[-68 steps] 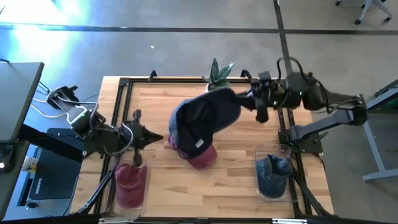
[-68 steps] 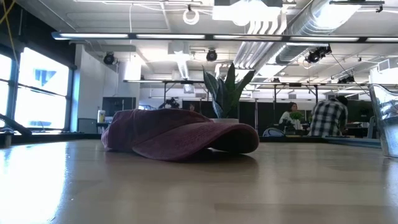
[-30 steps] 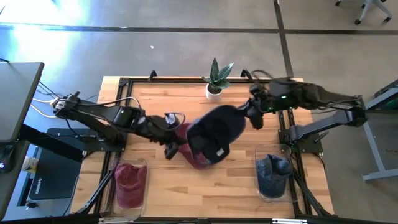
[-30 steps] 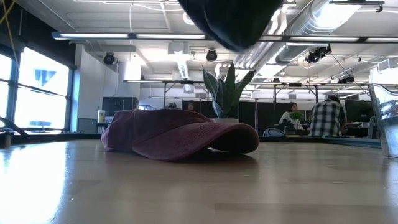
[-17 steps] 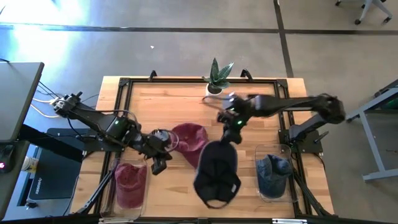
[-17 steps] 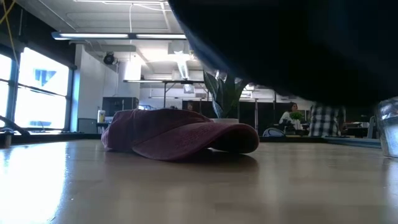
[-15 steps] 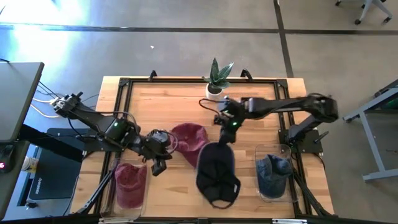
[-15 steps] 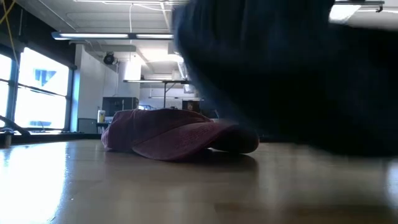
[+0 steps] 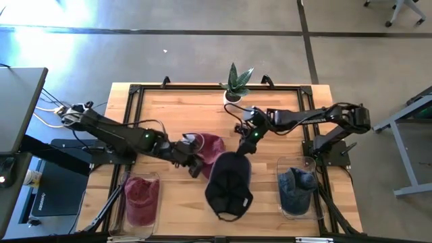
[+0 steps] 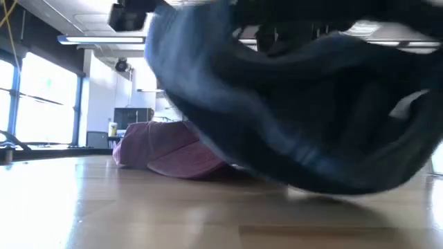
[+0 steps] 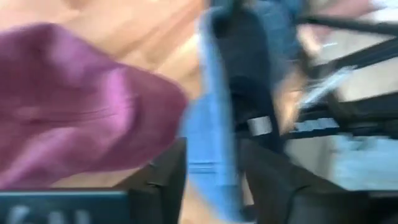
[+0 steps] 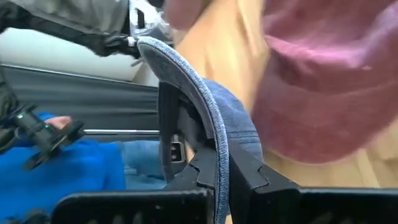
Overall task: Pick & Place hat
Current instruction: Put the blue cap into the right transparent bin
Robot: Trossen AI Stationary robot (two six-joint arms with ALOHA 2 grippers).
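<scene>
A dark blue hat (image 9: 228, 183) hangs low over the table's near middle, its hollow side facing the near edge (image 10: 311, 117). My right gripper (image 9: 244, 148) is shut on its far end. A maroon hat (image 9: 210, 146) lies crown up on the table just beyond it, and the low view shows this maroon hat (image 10: 163, 149) behind the blue one. My left gripper (image 9: 196, 165) stands open at the maroon hat's near-left side. In the left wrist view (image 11: 214, 180) the blue hat's edge (image 11: 211, 137) runs between its fingers. My right gripper pinches the blue hat's brim edge (image 12: 214, 146) between its two fingers, slanting down from the table's far right. The hat hangs from it toward the near edge; whether its low part (image 10: 332, 183) rests on the table I cannot tell. My left gripper: whether it touches the blue hat's edge I cannot tell.
A potted plant (image 9: 233, 91) stands at the far edge. A clear bin of maroon hats (image 9: 140, 199) sits near left, and a clear bin of blue hats (image 9: 297, 192) near right. Bare wood lies at the near middle-left.
My right gripper has come down and toward the near edge with the blue hat, tipping as it went. The hat has swung off the maroon hat and now hangs low on its near side. My left gripper has sunk and gone right, toward the blue hat.
</scene>
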